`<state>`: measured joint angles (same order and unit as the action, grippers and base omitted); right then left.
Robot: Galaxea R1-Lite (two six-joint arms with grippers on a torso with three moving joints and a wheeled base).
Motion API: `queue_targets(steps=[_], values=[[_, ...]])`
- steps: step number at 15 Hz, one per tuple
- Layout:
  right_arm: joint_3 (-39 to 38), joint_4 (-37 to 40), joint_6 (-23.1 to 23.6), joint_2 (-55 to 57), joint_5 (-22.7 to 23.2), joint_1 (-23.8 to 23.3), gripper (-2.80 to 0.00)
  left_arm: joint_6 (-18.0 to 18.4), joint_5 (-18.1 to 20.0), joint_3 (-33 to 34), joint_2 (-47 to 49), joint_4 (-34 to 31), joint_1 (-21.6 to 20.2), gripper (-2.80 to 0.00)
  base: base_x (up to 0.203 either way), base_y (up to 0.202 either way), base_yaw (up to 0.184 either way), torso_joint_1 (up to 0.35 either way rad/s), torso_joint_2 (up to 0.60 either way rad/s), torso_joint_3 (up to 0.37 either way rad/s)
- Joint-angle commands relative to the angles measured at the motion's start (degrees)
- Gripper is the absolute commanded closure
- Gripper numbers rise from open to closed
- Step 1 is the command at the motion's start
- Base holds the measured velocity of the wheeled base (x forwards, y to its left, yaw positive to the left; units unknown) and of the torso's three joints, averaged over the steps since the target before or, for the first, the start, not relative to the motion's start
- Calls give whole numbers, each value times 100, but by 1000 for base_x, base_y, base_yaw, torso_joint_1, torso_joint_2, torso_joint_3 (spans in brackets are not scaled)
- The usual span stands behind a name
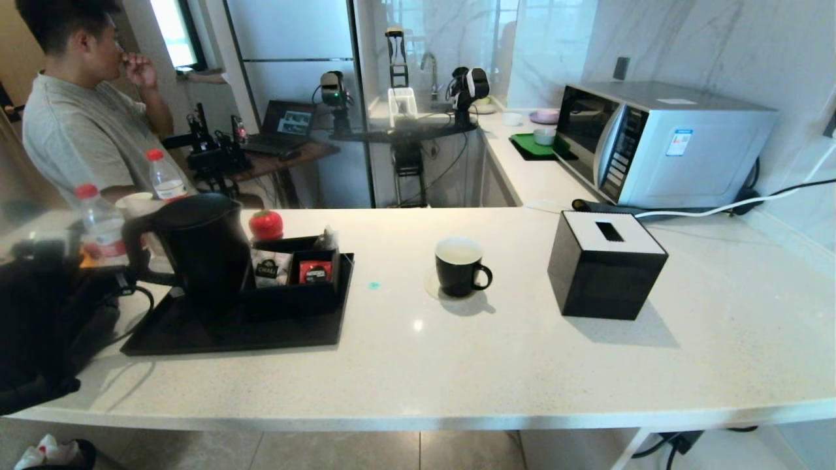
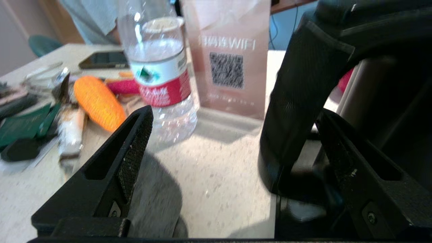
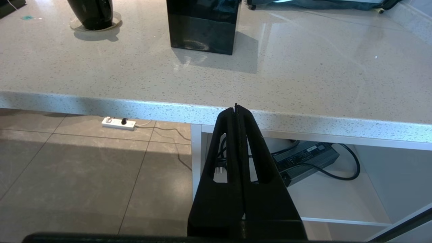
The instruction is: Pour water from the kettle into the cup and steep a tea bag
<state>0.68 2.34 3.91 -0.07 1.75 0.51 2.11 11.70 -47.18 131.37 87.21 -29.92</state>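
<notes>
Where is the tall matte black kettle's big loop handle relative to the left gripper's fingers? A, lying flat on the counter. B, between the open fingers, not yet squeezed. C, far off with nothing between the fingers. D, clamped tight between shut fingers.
B: in the left wrist view the kettle's loop handle stands in the gap of the wide-open left gripper, with clear space to the other finger.

head view high over counter (image 1: pixel 457 365); wrist views low, near its edge

The pinkish upright sign card (image 2: pixel 228 57) carries "WIFI" above a black QR code. At nine o'clock from the cup, the white tea packet (image 1: pixel 271 268) in the black tray reads "CHALI".
</notes>
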Motion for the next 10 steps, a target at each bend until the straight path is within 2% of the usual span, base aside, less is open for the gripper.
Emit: queue_targets(steps=[1, 6, 10], values=[[2, 3, 4, 7, 1, 2, 0, 0, 1, -242, 138, 274, 84, -280, 0, 0, 0, 0, 0, 0], [2, 3, 4, 7, 1, 2, 0, 16, 16, -808, 297, 274, 233, -280, 0, 0, 0, 0, 0, 0], [2, 3, 4, 7, 1, 2, 0, 35, 17, -884, 301, 274, 237, -280, 0, 0, 0, 0, 0, 0]])
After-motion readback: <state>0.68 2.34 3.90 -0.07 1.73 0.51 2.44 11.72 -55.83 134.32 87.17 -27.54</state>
